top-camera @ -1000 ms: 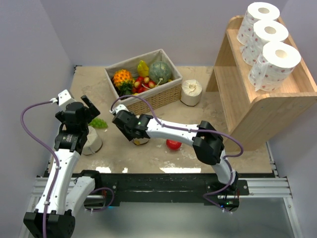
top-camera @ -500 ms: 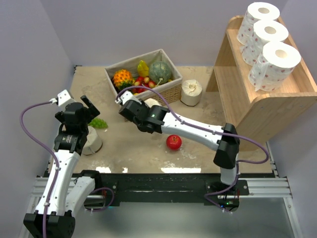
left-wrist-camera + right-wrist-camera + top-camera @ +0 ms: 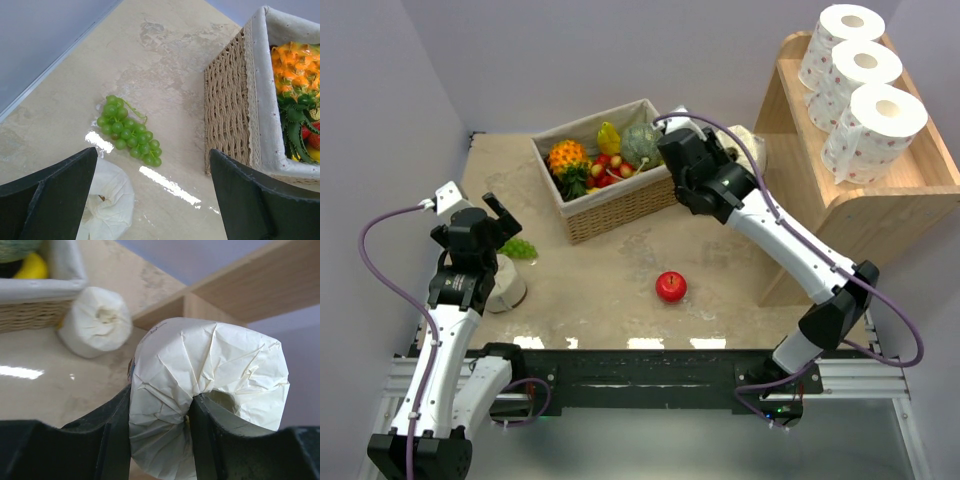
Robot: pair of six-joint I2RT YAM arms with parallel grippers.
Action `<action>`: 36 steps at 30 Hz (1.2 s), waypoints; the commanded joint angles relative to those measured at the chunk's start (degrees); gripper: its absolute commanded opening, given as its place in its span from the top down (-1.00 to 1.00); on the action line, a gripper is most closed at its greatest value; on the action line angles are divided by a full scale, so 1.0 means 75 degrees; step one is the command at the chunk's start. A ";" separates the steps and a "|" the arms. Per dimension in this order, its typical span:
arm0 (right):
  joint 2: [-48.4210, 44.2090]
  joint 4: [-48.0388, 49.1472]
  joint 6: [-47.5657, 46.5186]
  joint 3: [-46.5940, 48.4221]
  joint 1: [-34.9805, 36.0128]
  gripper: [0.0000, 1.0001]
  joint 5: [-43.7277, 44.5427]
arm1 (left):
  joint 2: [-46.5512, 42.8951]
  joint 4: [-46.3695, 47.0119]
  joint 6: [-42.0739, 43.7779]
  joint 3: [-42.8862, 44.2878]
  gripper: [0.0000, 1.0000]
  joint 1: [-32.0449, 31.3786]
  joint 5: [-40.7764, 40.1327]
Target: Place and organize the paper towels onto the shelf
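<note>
1. Over the last half second the right arm had swung from the middle of the worktop [image 3: 610, 300] to its far right side, next to the shelf [image 3: 880, 215]. The left arm had not shifted.
2. The right end effector [image 3: 159, 422] was clamped on a cream paper towel roll [image 3: 215, 375]. Its two dark fingers [image 3: 112, 432] pressed into the crumpled wrapping from either side. The roll was held clear of the worktop, just beside the shelf's open left side.
3. A second cream roll [image 3: 97, 322] stood on the worktop between the wicker basket [image 3: 620, 205] and the foot of the shelf. The right wrist view showed it; from the top view the arm hid it.
4. Three pink-dotted rolls [image 3: 865, 65] stood in a row on the shelf's top tier, each touching the next.
5. The left end effector [image 3: 152, 180] had its jaws spread wide and held nothing. It hovered at the left of the worktop, above a third cream roll [image 3: 112, 200] and a bunch of green grapes [image 3: 131, 132] that lay just beside that roll.
6. The wicker basket, lined in white cloth, held toy fruit, among it a pineapple [image 3: 295, 65].
7. A red apple [image 3: 670, 286] lay on the open worktop near the front, well apart from both end effectors.
</note>
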 commanded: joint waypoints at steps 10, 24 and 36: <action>-0.0299 0.2315 -0.2581 -0.0401 -0.1553 0.17 -0.0372 | -0.0088 0.0298 0.0146 -0.0039 -1.00 0.0014 0.0016; -0.0064 0.3007 -0.3143 -0.0811 -0.2105 0.13 -0.0513 | -0.0100 0.0298 0.0146 -0.0039 -1.00 0.0002 0.0027; -0.0018 0.3651 -0.3448 -0.1151 -0.2515 0.10 -0.0842 | -0.0111 0.0286 0.0146 -0.0039 -1.00 -0.0010 0.0016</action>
